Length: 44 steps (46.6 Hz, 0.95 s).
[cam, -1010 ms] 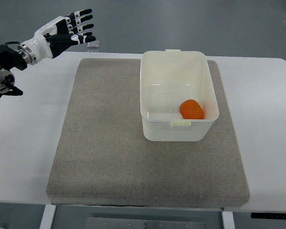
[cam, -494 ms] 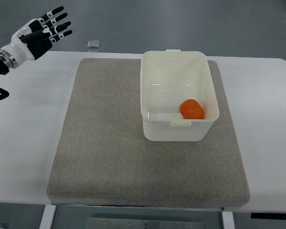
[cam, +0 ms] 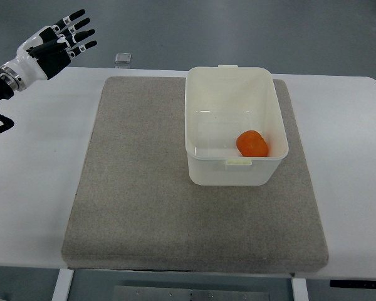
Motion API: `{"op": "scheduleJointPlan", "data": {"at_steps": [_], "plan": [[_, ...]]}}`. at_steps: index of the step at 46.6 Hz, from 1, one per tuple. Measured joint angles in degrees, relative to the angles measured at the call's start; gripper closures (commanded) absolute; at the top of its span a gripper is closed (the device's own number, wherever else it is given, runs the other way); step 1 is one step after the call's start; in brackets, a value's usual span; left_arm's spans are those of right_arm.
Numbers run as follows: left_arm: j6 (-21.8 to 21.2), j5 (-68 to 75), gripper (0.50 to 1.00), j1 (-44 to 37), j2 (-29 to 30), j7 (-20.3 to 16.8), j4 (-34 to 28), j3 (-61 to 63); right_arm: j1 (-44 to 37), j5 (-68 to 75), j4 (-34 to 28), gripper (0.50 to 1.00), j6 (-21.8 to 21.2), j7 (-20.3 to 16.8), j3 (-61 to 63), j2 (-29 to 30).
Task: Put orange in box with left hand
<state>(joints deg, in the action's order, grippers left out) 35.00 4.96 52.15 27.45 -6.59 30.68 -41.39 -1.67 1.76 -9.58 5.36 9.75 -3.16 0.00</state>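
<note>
1. Top view shows the left robot hand (cam: 53, 39) at the far left corner, above the desk (cam: 31, 169) edge, its fingers (cam: 75, 28) spread wide and holding nothing; it is well apart from everything on the mat (cam: 144, 175).
2. No right arm shows anywhere.
3. A small grey object (cam: 122, 58) sits on the desk's far edge, near the hand; too small to identify.
4. The box (cam: 235, 166) stands on the mat's far right part, open-topped, with pale translucent walls.
5. The orange (cam: 252, 143) lies inside the box, on its floor in the near right corner, just beside or touching the walls there; which, I cannot tell.
6. By this layout, the task looks finished.
7. Handling, as a judgement: the orange looks light, firm and round, with a dimpled skin that should give fair grip. It would roll if nudged. Should it need taking up, fingers closing from above around its widest part would suit, though the corner leaves little room on two sides.
8. Hidden: the left arm is cut off at the picture's edge, and the orange's underside and its contact with the box cannot be seen.
</note>
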Motion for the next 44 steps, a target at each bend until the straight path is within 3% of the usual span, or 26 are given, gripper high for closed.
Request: {"op": "scheduleJointPlan", "data": {"at_steps": [44], "plan": [[0.0,-0.3,0.500,-0.1,-0.1,0.0,0.2,0.3,0.3,0.5,-0.6,0.574,0.7,0.2,0.4,0.0]]}}
